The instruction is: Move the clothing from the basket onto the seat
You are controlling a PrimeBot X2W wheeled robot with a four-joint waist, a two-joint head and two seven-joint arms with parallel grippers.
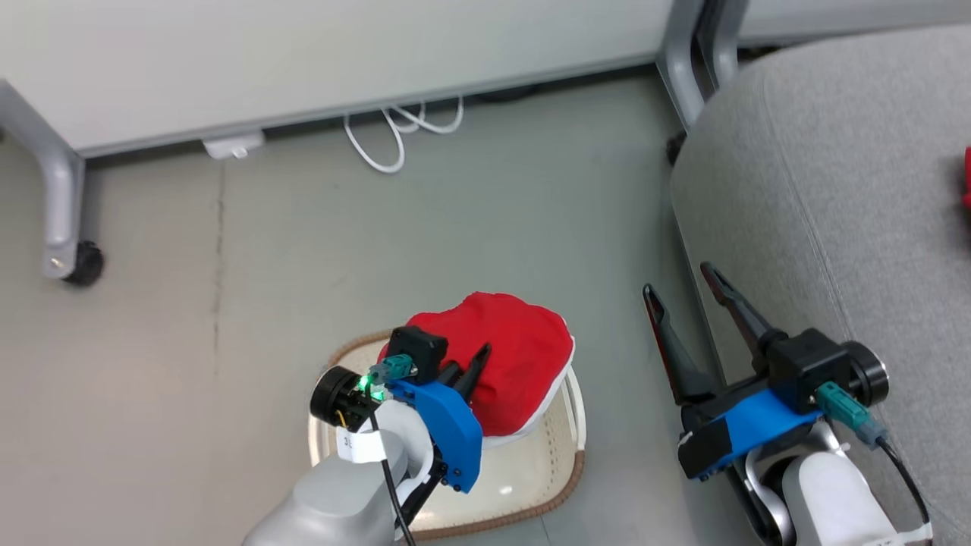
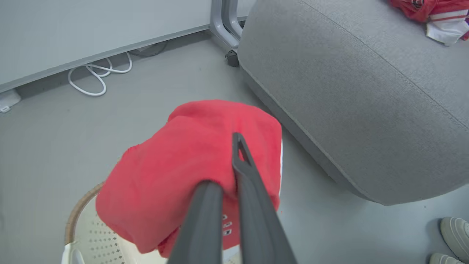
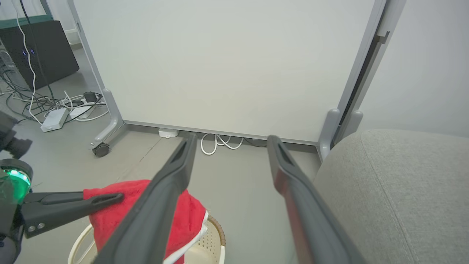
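Observation:
A red garment (image 1: 516,356) with white trim hangs bunched over the cream basket (image 1: 565,485), and my left gripper (image 1: 474,364) is shut on it. In the left wrist view the cloth (image 2: 176,165) drapes over one finger of that gripper (image 2: 227,165), above the basket's rim (image 2: 75,216). My right gripper (image 1: 680,282) stands open and holds nothing, close to the left edge of the grey seat (image 1: 834,189). Its fingers (image 3: 231,141) point at the white panel. Another red garment (image 2: 436,11) lies on the seat (image 2: 348,91), and its edge (image 1: 966,178) shows at the far right.
A white panel on grey legs with casters (image 1: 76,265) runs along the back. A looped white cable (image 1: 394,129) lies beneath it. A person's pale shoe (image 2: 454,231) is on the floor by the seat. Cables and a power strip (image 3: 55,119) lie far left.

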